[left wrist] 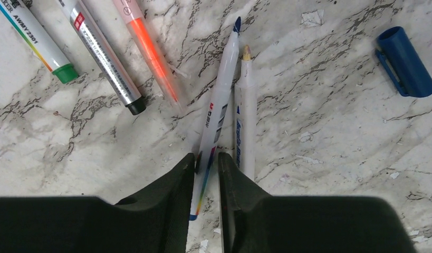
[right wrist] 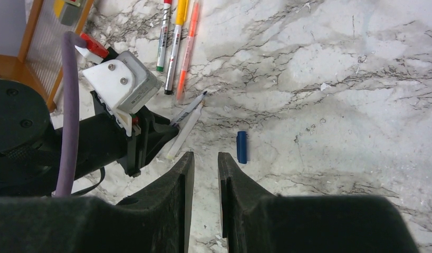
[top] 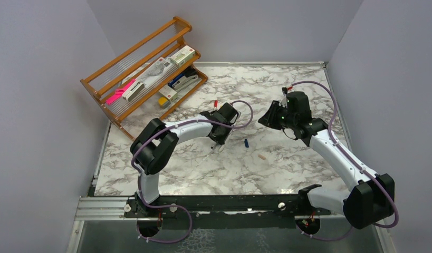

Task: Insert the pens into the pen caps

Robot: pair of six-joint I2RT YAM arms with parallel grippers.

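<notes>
The left gripper (left wrist: 205, 161) is low over the table (top: 287, 174), with its fingers narrow on both sides of the blue-tip pen (left wrist: 218, 105), near the back end of the pen. There seems to be a thin gap on each side, so I cannot tell if they really press it. This pen lies flat, just beside the yellow-tip pen (left wrist: 246, 116), whose lower end is hidden behind one finger. Further off lie the orange pen (left wrist: 150, 47), the silver pen (left wrist: 105, 60) and the green-end pen (left wrist: 37, 39), all cut off by the top edge of the left wrist view. From above, the left arm (top: 176, 129) hides nearly all of them. The blue cap (left wrist: 405, 62) lies apart from the pens, and the pale cap (top: 262, 156) lies nearer to the arm bases; it is too small to make out its open end. The right gripper (right wrist: 205, 158) hovers over the table, its fingers slightly apart and holding nothing. Bare marble is open between the two arms and toward the right wall (top: 393, 79). The rack (top: 145, 68) fills the far-left corner.
</notes>
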